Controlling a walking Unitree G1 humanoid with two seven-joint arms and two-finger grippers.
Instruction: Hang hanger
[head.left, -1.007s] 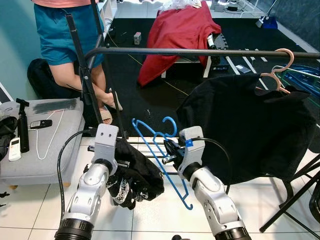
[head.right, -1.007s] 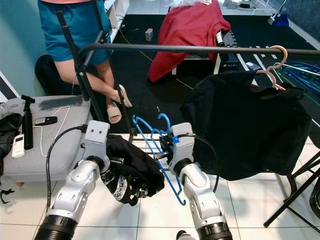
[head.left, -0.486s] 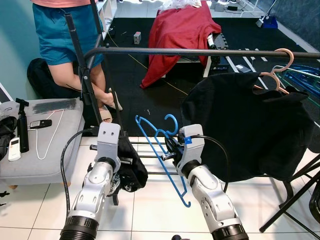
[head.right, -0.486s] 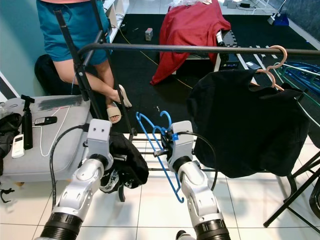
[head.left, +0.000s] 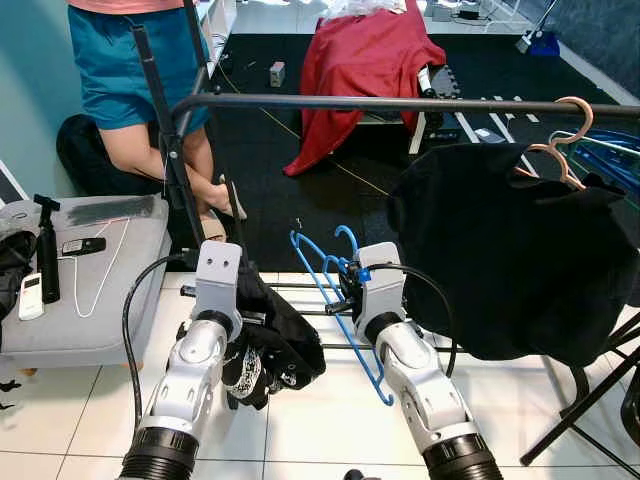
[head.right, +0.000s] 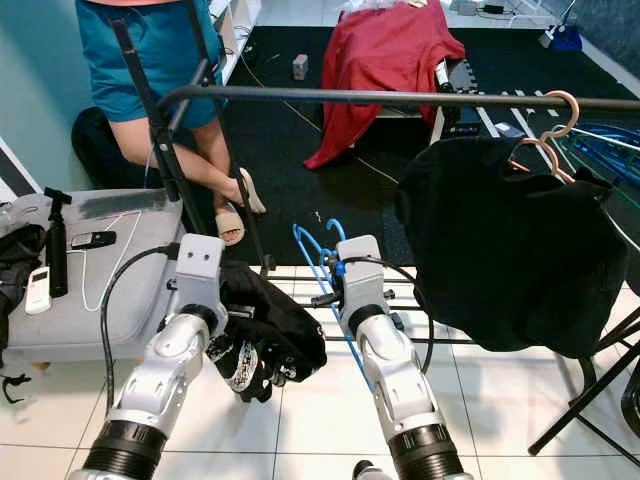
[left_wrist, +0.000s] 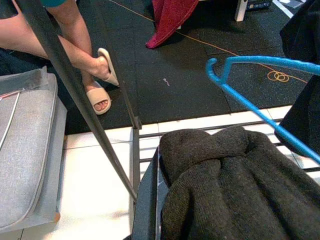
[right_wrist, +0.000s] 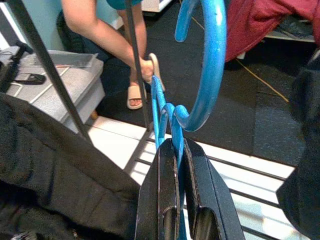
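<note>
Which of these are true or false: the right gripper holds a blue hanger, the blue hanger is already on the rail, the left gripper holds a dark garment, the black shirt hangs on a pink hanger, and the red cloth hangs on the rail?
1. The right gripper is shut on the blue hanger. True.
2. The blue hanger is already hooked on the rail. False: it is held below the rail, its hook free in the air.
3. The left gripper holds a dark garment. True.
4. The black shirt hangs from the rail on a pink hanger. True.
5. The red cloth hangs on the rail. False: it is draped over furniture further back, behind the rail.
</note>
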